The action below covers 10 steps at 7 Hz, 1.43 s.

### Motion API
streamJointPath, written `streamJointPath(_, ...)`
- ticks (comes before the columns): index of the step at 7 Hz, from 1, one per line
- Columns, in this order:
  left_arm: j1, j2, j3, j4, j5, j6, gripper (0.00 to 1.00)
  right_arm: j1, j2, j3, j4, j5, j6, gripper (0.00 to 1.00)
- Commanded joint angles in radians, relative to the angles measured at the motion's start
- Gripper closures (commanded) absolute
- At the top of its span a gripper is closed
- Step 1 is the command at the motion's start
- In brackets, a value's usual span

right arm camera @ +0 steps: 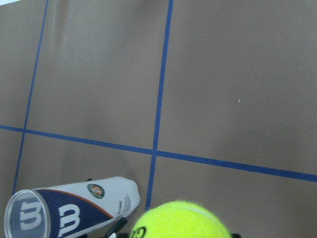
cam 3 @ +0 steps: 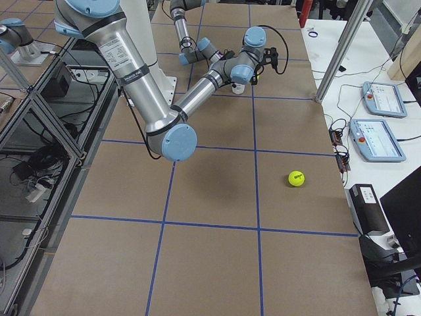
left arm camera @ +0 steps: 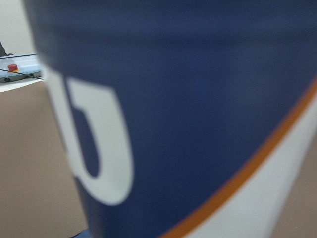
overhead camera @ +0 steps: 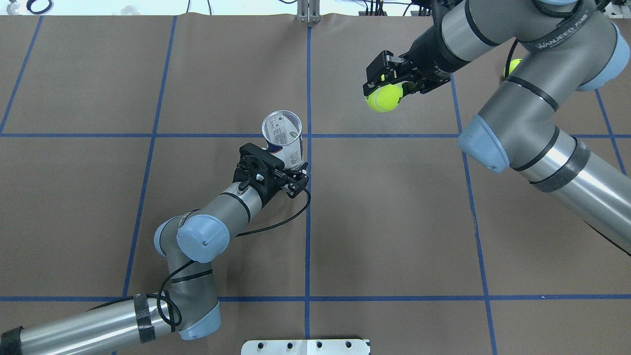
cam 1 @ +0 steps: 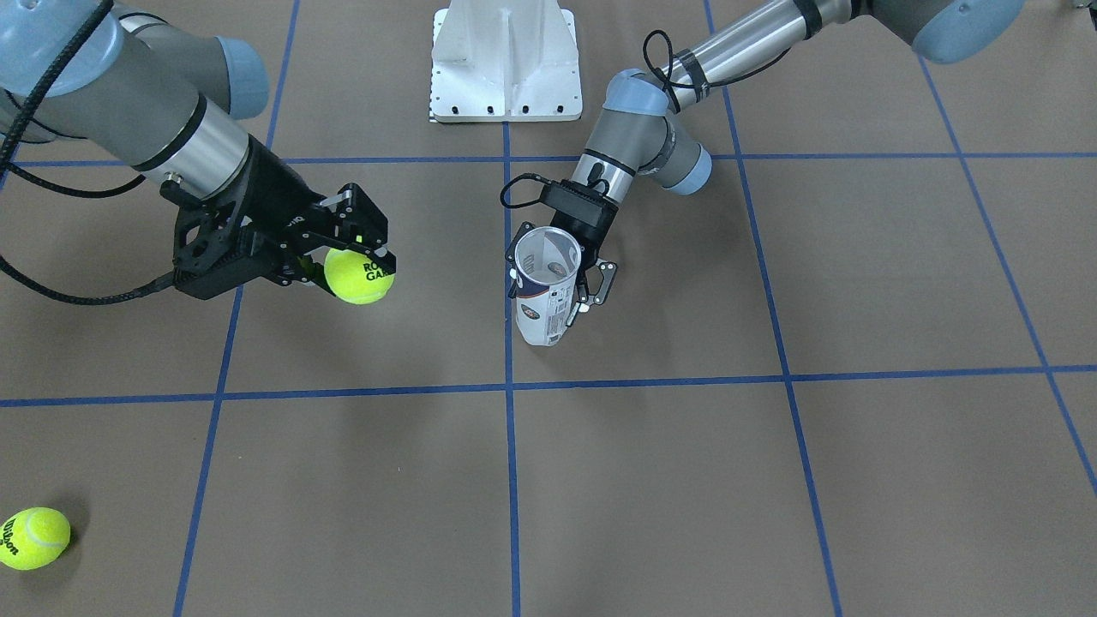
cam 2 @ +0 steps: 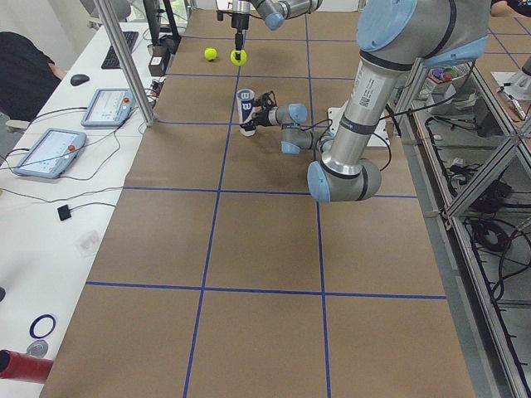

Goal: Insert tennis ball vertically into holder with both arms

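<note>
We're at transfer: left tool (cam 1: 576,296) sits open around upright clear W-label plastic tube (cam 1: 540,313); right tool (cam 1: 353,260) grips yellow tennis ball (cam 1: 360,278), centre-left. Next: align over rim.

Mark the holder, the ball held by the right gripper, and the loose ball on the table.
holder (cam 1: 541,310): front-facing view, labelled side wall.
held ball (cam 1: 360,276): front-facing view, middle of its felt.
loose ball (cam 1: 32,538): front-facing view, middle of its felt.

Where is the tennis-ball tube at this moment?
In the overhead view the tube is upright just left of the centre blue line, between the left gripper's open fingers, apart from the tennis ball in the right gripper.
</note>
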<state>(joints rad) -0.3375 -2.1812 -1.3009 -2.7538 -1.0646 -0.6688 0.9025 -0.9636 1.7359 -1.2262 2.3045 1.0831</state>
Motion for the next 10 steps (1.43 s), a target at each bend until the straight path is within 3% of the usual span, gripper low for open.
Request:
streamJointPath(1, 0.000, 0.000, -0.001, -0.001, -0.002, -0.002, 0.15, -0.031, 0.087, 0.011, -0.068, -0.019, 0.044, 1.00)
streamJointPath(5, 0.000, 0.000, 0.000, -0.003, -0.002, -0.002, 0.17, -0.229, 0.161, 0.021, -0.100, -0.258, 0.141, 1.00)
streamJointPath(10, 0.006, 0.003, 0.003, -0.023, 0.000, -0.002, 0.18, -0.238, 0.244, -0.038, -0.136, -0.304, 0.139, 1.00)
